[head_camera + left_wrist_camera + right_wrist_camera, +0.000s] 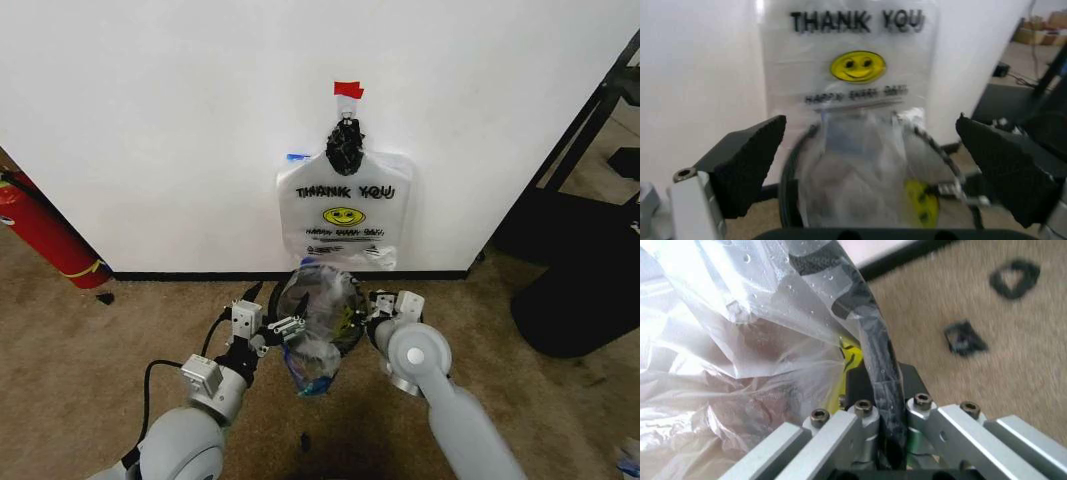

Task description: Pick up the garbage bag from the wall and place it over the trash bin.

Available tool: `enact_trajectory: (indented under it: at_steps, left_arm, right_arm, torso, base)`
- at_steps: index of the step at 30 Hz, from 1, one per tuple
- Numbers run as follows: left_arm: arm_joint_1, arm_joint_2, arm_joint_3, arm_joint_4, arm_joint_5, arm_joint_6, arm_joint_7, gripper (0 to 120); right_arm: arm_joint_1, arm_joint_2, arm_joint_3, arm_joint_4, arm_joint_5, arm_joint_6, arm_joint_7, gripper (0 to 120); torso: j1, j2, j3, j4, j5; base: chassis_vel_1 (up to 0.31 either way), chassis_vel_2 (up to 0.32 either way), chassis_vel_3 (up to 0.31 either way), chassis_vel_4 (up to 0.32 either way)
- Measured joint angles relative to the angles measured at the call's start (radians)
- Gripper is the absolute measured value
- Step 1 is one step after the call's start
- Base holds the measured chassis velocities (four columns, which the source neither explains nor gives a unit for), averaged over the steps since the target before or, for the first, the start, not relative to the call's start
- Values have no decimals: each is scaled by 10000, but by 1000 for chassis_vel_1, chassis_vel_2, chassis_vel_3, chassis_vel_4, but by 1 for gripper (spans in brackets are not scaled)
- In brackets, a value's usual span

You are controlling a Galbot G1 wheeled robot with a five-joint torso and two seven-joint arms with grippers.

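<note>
The bag [318, 335] lies crumpled over the bin [352, 330] on the carpet, below a like bag [345, 210] on the wall. Left gripper [283, 327], at the bin's 9 o'clock, jaws apart. Right gripper [372, 305], at 3 o'clock, jaws clamped on bin rim and bag.

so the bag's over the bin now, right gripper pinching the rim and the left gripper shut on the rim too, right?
Not quite: the left gripper is open, its jaws spread wide and apart from the trash bin, as the left wrist view shows. The rest holds: the garbage bag lies over the bin, and the right gripper is pinching the rim.
</note>
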Motion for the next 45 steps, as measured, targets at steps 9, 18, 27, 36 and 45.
enact_trajectory:
  at_steps: [9,18,27,36,45]
  left_arm:
    - [-521,742,248,-709,-1395,1232,29,100]
    - [-938,917,530,-639,-1630,2840,-839,100]
    - [-1012,712,650,-609,-2337,3083,-1061,93]
    - [-1208,570,879,-242,-2338,3013,-1287,86]
    - [-1236,512,905,-111,-2469,3014,-1456,73]
  right_arm:
    - [-895,97,468,712,-850,215,-921,0]
    - [-1397,46,642,969,-1397,219,-1324,0]
    - [-1322,118,564,928,-1431,200,-1352,0]
    - [-1346,181,537,931,-1417,194,-1313,0]
    - [-1331,124,518,1022,-1361,194,-1273,0]
  torso:
    - [0,0,0,-2,1]
    - [0,0,0,-1,1]
    - [0,1,0,1,1]
    - [1,0,0,-1,1]
    - [1,0,0,-1,1]
  base:
    - [0,0,0,0]
    - [0,0,0,0]
    - [0,0,0,0]
    - [0,0,0,0]
    - [0,0,0,0]
